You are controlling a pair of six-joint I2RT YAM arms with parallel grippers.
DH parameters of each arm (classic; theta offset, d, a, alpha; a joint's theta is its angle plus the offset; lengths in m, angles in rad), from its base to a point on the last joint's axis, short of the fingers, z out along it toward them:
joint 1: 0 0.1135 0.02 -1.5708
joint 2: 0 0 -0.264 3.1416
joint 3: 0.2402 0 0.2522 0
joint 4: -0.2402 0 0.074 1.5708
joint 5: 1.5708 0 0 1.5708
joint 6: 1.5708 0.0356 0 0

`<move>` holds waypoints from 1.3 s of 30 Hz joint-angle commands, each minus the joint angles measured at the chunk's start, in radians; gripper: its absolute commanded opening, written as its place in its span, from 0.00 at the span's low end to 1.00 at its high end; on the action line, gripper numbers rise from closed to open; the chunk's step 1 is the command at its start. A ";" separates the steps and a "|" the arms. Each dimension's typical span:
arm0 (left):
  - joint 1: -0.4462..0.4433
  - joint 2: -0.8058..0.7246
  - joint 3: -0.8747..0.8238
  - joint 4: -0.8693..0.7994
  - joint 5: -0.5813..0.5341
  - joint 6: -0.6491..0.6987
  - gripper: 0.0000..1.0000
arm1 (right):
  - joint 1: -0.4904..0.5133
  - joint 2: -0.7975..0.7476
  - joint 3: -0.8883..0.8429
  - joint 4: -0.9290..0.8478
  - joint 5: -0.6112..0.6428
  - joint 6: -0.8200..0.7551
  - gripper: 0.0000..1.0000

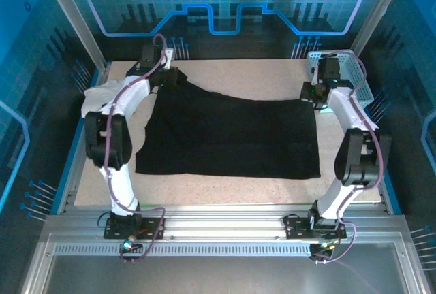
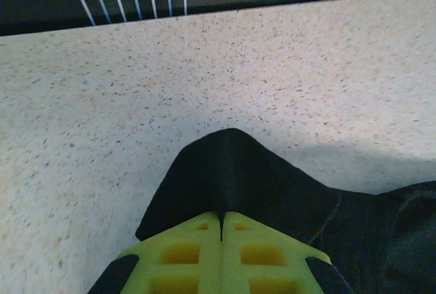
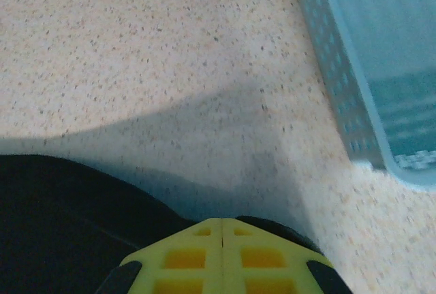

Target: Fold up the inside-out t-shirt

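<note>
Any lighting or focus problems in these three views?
Top external: blue cast, the black t-shirt is a flat mass, folds barely visible. Left wrist: sharp, soft shadow on the table right of the cloth peak. Right wrist: slightly blurred, broad shadow across the table, basket edge soft.

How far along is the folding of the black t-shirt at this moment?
Done: the t-shirt is spread out, its far side held up off the table. In hand: the left claw and the right claw are each shut on the shirt's far edge, one near each far corner. Left: the shirt is not a compact folded bundle yet, so the folds themselves seem still to be made.
</note>
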 commanded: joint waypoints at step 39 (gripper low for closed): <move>0.007 -0.648 -0.925 0.241 -0.012 -0.486 0.00 | -0.099 -0.128 -0.461 0.044 0.147 0.126 0.12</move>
